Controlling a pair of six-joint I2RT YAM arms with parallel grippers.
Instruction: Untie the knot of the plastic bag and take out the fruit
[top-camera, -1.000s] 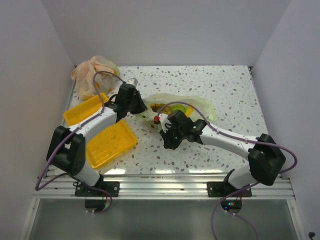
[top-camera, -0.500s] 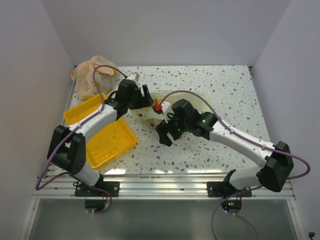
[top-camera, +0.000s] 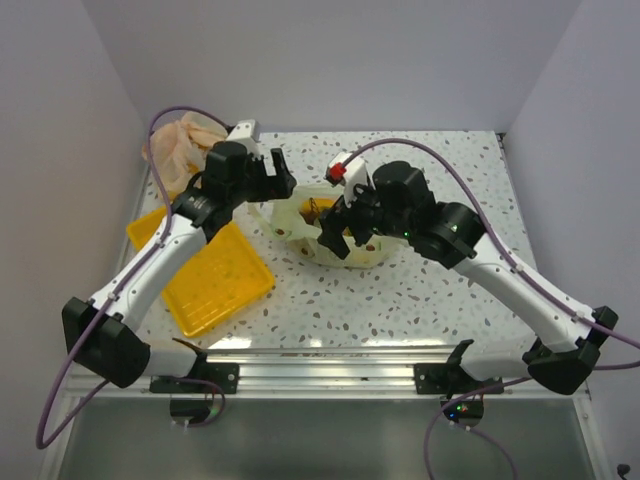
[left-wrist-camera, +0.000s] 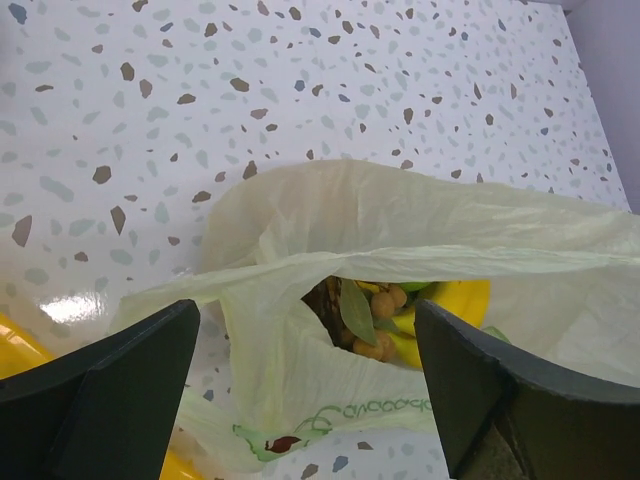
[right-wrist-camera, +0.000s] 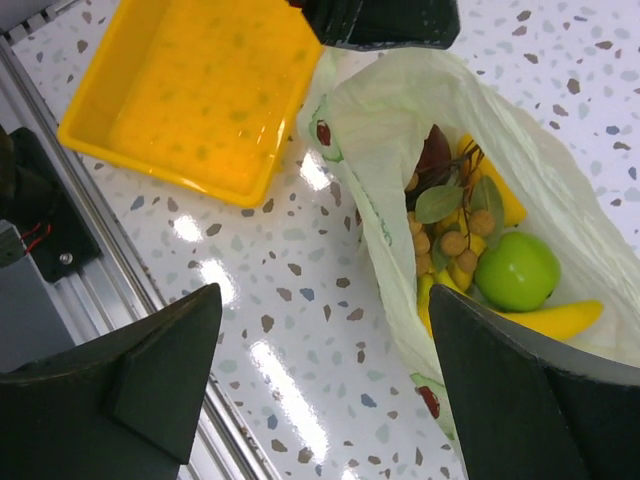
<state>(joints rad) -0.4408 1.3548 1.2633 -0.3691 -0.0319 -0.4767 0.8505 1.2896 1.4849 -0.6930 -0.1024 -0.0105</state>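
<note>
At mid-table, between the two arms, the bag (top-camera: 300, 228) stands slack with its mouth spread wide. No knot shows at the mouth in either wrist view, so I'd judge the untying done. The taking-out has not begun, as far as I can see. The green fruit (right-wrist-camera: 517, 270), a banana (right-wrist-camera: 562, 320), the brown cluster (right-wrist-camera: 452, 245) and something dark red, likely the apple (right-wrist-camera: 435, 157), all lie inside the bag, and no fruit shows on the table (top-camera: 450, 170) or in the tray (top-camera: 215, 285) just left of the bag.

The left gripper (top-camera: 277, 178) hangs over the bag's far-left rim with its fingers spread wide and nothing between them. The right gripper (top-camera: 343, 232) hovers above the near-right side, likewise spread and empty. Every piece has yet to come out, and I'd say the green fruit is the most exposed.
</note>
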